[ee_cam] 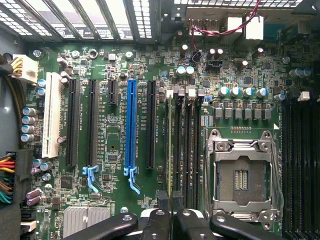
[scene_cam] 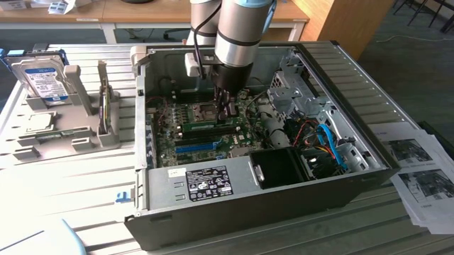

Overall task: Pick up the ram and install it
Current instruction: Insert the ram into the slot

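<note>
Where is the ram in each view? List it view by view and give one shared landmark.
Exterior view: ram inside the case, between the blue slot and the processor socket, at the tip of the pincer.
Wrist view: ram edge-on, running out from the pincer.
Shared landmark: the long blue slot.

**Metal, plastic and paper**

The case (scene_cam: 163, 191) is matt grey sheet metal. Inside, the green board (ee_cam: 120, 65) looks semi-gloss, its blue slot (ee_cam: 131, 125) glossy plastic, the socket frame (ee_cam: 216, 150) bright metal. The pincer (ee_cam: 171, 202) is matt black. Printed paper sheets (scene_cam: 422, 175) lie at the exterior view's right.
</note>
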`<state>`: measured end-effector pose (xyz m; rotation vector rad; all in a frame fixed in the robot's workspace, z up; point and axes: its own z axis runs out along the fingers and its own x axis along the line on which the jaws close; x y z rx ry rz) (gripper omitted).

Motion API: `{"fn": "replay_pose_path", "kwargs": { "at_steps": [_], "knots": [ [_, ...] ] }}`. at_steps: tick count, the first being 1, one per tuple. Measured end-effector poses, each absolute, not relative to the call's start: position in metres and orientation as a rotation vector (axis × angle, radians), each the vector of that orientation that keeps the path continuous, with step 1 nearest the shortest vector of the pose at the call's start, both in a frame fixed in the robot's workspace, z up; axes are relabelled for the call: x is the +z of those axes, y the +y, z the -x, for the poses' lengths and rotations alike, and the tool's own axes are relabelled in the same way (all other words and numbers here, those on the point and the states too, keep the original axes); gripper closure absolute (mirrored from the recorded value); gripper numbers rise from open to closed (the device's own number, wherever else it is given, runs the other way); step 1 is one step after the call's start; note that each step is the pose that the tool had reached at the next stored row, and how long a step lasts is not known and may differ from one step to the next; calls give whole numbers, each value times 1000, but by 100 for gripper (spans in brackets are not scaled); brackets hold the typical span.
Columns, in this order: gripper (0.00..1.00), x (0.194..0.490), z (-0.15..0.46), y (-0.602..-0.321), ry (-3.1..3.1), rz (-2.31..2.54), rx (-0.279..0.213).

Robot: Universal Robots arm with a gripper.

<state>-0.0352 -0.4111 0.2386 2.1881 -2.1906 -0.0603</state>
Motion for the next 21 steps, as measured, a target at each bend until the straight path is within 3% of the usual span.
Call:
{"fn": "replay_pose_path", "kwargs": {
  "at_steps": [21],
  "knots": [
    [89, 232, 35, -411, -2195, -2184, -60]
  ]
}}
